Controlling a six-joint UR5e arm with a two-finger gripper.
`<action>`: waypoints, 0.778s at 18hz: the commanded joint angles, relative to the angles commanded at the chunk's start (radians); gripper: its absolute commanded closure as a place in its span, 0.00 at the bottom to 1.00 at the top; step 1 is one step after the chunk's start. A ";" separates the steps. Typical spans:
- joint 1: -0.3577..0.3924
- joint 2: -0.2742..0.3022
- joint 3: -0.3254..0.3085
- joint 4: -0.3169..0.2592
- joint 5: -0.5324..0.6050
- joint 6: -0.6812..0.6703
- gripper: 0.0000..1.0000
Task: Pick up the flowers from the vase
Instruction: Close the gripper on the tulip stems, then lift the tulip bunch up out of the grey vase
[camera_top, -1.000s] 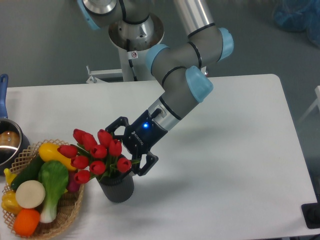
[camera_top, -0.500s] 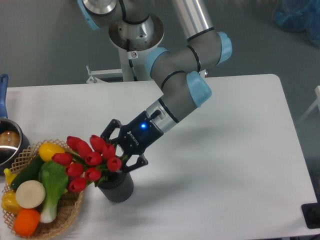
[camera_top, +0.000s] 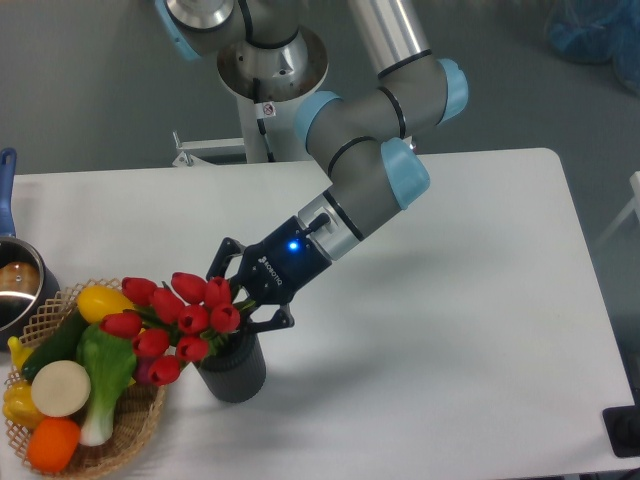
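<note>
Vase (camera_top: 233, 372) at table's 7 o'clock holds flowers (camera_top: 172, 318), heads leaning toward 9 over wicker basket (camera_top: 137, 424) of toy produce. Gripper (camera_top: 243, 297) jaws clamped on stems. Bunch tilted further than before.

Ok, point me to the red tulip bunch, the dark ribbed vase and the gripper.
Bunch of red tulip buds (camera_top: 178, 322), fixed camera, on a middle bud.
Dark grey ribbed cylindrical vase (camera_top: 235, 372), fixed camera, on its side wall.
Black two-finger gripper (camera_top: 240, 298), fixed camera, midway between its fingertips at the stems.
</note>
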 joint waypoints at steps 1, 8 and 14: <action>0.003 0.005 0.002 0.000 -0.015 -0.011 0.65; 0.037 0.046 0.014 0.000 -0.078 -0.104 0.65; 0.054 0.064 0.040 0.000 -0.106 -0.192 0.65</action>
